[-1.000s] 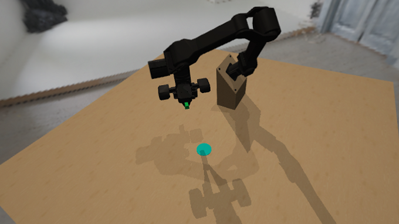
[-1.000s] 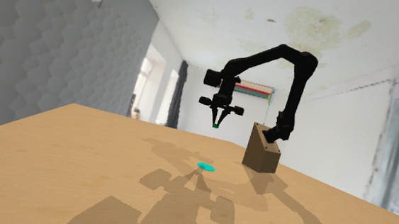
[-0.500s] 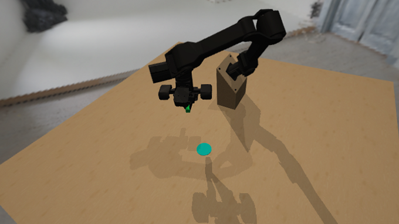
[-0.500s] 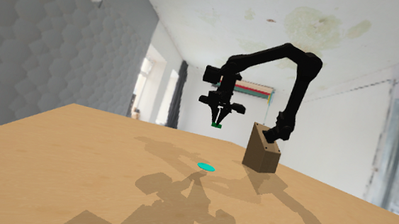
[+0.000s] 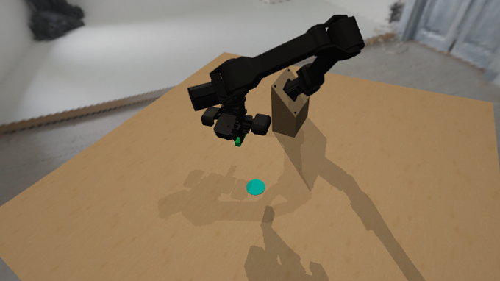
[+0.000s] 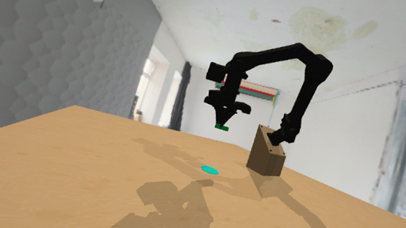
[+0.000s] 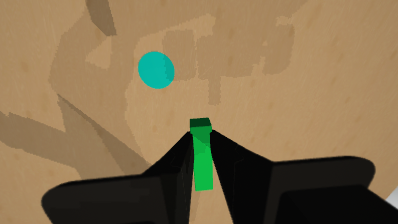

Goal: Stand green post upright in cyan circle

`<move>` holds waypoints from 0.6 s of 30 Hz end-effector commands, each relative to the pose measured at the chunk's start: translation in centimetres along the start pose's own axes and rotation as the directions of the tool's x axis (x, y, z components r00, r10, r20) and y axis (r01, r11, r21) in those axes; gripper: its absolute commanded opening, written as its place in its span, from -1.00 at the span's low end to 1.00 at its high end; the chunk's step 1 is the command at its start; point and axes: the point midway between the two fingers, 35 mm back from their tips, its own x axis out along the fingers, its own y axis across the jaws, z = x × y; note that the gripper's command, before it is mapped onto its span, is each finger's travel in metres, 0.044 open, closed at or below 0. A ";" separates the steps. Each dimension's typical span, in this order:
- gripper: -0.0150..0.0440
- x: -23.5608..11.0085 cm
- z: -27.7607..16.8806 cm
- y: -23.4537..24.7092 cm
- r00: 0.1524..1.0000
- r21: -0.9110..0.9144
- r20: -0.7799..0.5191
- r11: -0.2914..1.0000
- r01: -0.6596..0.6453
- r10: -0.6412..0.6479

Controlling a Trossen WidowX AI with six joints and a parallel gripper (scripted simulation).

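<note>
Wrist view: the hand (image 7: 201,137) is seen from above, its two dark fingers clamped on the green post (image 7: 202,160), which runs between them with its darker end poking out past the fingertips. Beyond it, up and to the left on the tan worktop (image 7: 325,90), lies the cyan circle (image 7: 156,70), beside blocky arm shadows. From the top view the hand (image 5: 239,136) is held well above the worktop (image 5: 413,163), with only a small stub of the post (image 5: 238,141) showing beneath it, and the circle (image 5: 254,187) is seen lower in the picture, not yet under the hand. From the exterior view the post (image 6: 221,127) appears as a short bar lying level at the fingertips, high over the circle (image 6: 209,169); whether it is truly horizontal cannot be settled from these views. The carrying step is judged to be in hand: the post is lifted but not yet placed. Next, the post would need to be brought over the circle, turned on end, lowered until its base meets the disc, then freed and the hand drawn away.
</note>
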 end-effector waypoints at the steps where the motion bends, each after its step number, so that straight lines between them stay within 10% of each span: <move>1: -0.42 -0.2 0.7 0.6 1.000 0.060 0.004 0.998 -0.002 0.001; 18: -0.42 -0.4 3.0 3.1 1.000 0.338 0.005 0.941 -0.009 0.008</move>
